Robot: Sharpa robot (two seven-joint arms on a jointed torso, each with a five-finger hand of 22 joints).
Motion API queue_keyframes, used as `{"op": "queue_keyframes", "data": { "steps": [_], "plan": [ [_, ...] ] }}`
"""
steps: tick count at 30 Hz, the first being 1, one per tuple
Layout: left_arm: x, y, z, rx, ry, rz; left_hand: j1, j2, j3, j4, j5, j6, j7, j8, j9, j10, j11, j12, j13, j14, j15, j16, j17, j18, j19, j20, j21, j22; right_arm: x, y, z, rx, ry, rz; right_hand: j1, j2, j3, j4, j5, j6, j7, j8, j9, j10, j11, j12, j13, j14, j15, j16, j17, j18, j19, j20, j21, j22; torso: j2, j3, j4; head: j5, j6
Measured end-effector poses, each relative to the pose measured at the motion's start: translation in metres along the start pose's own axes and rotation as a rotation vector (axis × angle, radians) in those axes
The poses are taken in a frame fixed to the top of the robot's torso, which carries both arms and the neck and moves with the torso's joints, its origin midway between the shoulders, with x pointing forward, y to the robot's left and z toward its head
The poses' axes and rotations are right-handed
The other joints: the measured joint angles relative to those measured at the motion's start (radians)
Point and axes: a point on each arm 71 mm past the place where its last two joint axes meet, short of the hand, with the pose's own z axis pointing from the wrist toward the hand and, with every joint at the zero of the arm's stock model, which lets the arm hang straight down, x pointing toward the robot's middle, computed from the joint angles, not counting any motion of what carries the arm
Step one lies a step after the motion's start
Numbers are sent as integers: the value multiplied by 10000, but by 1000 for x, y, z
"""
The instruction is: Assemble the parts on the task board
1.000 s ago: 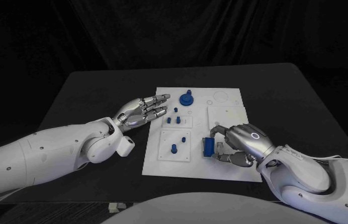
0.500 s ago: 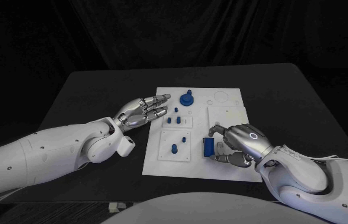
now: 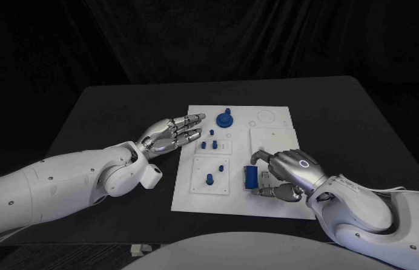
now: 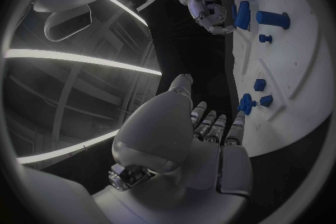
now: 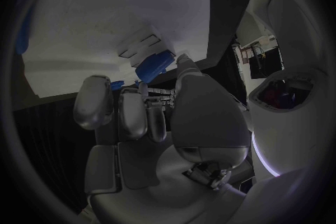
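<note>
The white task board (image 3: 209, 200) lies in the middle of the black table. My right hand (image 3: 286, 172) hovers over its near right part with thumb and fingers around an upright blue block (image 3: 251, 177), not closed on it. The right wrist view shows that block (image 5: 155, 65) at the fingertips over the board (image 5: 105, 17). My left hand (image 3: 172, 134) hovers open at the board's left edge, fingers pointing toward a round blue part with a peg (image 3: 225, 120). Two small blue pegs (image 3: 207, 143) stand in a small plate and two more (image 3: 211, 177) in the plate below it.
The left wrist view shows my left hand (image 4: 203, 129) beside the board (image 4: 294, 73), with the right hand (image 4: 206, 3) and the block (image 4: 243, 15) beyond it. Black table (image 3: 114, 109) surrounds the board on all sides. A dark curtain closes the back.
The right hand has edged slightly to the left with the blue block between its thumb and fingers, not gripped. The left hand and the other parts have not moved.
</note>
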Motion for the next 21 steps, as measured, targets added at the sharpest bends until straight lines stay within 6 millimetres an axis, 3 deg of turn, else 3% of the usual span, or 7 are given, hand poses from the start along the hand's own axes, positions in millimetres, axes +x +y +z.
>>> {"op": "queue_keyframes", "data": {
  "steps": [2, 6, 9, 16, 21],
  "plan": [
    [0, 0, 0, 0, 4, -2, 0, 0, 0, 0, 0, 0, 0, 0, 0, 0, 0, 0, 0, 0, 0, 0, 0, 0, 0, 0, 0, 0, 0, 0, 0, 8, 16, -8, 65, 67, 77, -11, 104, 100, -7, 89, -31, 0, 0, 0, 0, 0, 0, -42, -19, 0, 0, 0, -41, 0, 0, 0, 0, 0, 0],
    [0, 0, 0, -1, 13, -8, 0, 0, 0, 0, -1, 0, 0, 0, 0, 0, 0, 0, 0, 0, 0, 0, 0, 0, 0, 0, 0, -1, 1, 0, 1, 26, 54, -33, 341, 346, 296, -37, 1414, 208, -36, 315, -221, 0, 0, -67, 0, 0, 0, -97, -94, -1, 0, 0, -177, -1, 2, 0, 0, 2, 0],
    [0, 0, 0, 0, 22, -14, 0, 0, 0, 0, -1, 0, 0, 0, 0, 0, 0, 0, 0, 0, 0, 0, 0, 0, 0, 0, 0, -1, 2, 0, 2, 16, 88, -47, 403, 408, 294, -36, 2069, 279, -36, 376, -356, 0, 0, -67, 0, 0, 0, -107, -132, 0, 0, 0, -193, -1, 2, 0, 0, 13, 0],
    [1, 0, 1, 2, 41, -25, 0, 0, 0, 1, -1, 0, 0, 0, 0, 0, 0, 0, 0, 0, 0, 0, 9, 0, 0, 0, 0, -2, 3, 1, 3, -20, 155, -70, 543, 469, 379, -65, 3029, 349, -35, 453, -619, 0, -1, -107, 0, 0, 0, -160, -158, 0, -22, 22, -283, -2, 5, 0, 1, 14, 0],
    [1, 0, 1, 2, 49, -31, 0, 0, 0, 1, -2, 0, 0, 0, 0, 0, 0, 0, 0, 0, 0, 0, 8, 0, 0, 0, 0, -2, 3, 2, 4, -38, 161, -72, 678, 459, 436, -63, 3448, 335, -22, 518, -727, 0, -1, -107, 0, 0, 0, -160, -167, 0, -20, 20, -283, -3, 5, 0, 1, 27, 0]
  ]
}}
